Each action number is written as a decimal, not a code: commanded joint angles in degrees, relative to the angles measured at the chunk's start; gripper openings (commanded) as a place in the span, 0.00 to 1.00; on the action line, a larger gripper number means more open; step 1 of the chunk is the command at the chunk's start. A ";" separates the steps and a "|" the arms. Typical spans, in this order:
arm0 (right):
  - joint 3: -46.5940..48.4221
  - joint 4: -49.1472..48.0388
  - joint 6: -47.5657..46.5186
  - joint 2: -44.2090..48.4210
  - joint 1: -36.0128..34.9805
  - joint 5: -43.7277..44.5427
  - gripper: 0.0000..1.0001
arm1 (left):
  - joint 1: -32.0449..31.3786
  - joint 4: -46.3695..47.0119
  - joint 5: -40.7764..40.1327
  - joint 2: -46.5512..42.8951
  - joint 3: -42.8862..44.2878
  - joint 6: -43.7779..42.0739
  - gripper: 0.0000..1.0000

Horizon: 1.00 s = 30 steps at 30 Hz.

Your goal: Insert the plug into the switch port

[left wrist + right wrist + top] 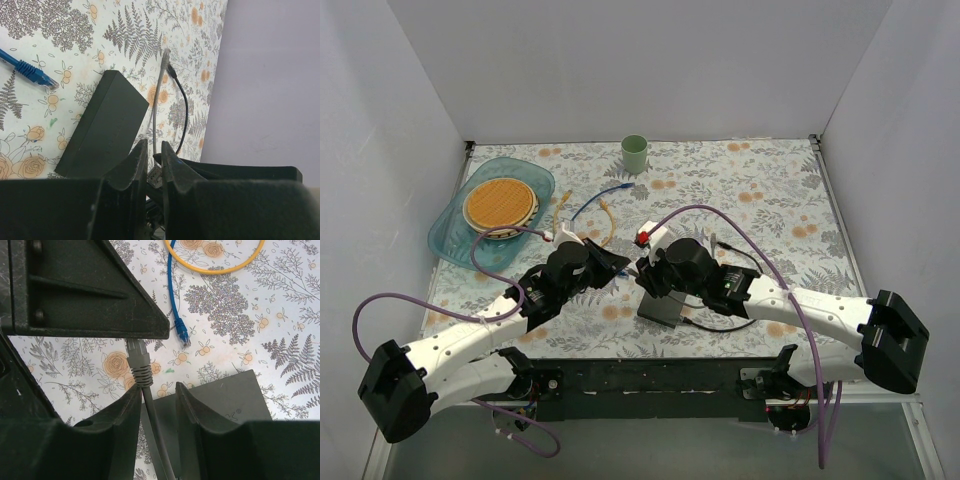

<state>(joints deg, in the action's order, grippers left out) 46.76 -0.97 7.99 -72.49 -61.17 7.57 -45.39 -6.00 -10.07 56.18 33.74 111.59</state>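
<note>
The switch (pixel 665 308) is a flat dark grey box lying on the floral cloth under my right arm; it also shows as the switch (pixel 107 125) and the switch (pixel 220 400). The grey plug (pixel 139 360) with its ribbed boot is pinched at the tip by my left gripper (pixel 154 150), which is shut on it; a little of the plug (pixel 156 176) shows between those jaws. My right gripper (pixel 159 395) stands open around the grey cable (pixel 152 430), which rests against its left finger. Both grippers (pixel 618 265) (pixel 642 272) meet just left of the switch. The sockets are hidden.
A blue cable (pixel 175 305) with its plug and a yellow cable (pixel 215 267) lie on the cloth beyond the switch. A black cable (pixel 182 110) curves near the right wall. A teal tray (pixel 450 235) with a wicker plate sits far left, a green cup (pixel 635 153) at the back.
</note>
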 commanded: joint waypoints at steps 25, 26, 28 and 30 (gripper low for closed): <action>2.54 -3.07 -1.66 1.56 -1.68 -1.16 0.01 | -0.14 -0.06 0.49 -0.64 1.07 -0.06 0.00; 2.46 -3.07 -1.66 1.56 -1.68 -1.07 0.01 | -0.14 -0.06 0.49 -0.81 1.07 -0.06 0.00; 2.46 -2.98 -1.57 1.56 -1.68 -0.89 0.01 | -0.14 0.02 0.49 -0.90 1.16 -0.06 0.00; 2.37 -2.89 -1.49 1.39 -1.85 -0.20 0.01 | -0.05 0.02 0.57 -1.07 1.07 -0.14 0.00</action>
<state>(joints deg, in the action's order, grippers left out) 46.76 -1.50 6.61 -71.59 -62.37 6.33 -45.45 -6.07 -9.65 56.51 33.82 111.44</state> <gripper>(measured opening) 0.054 0.110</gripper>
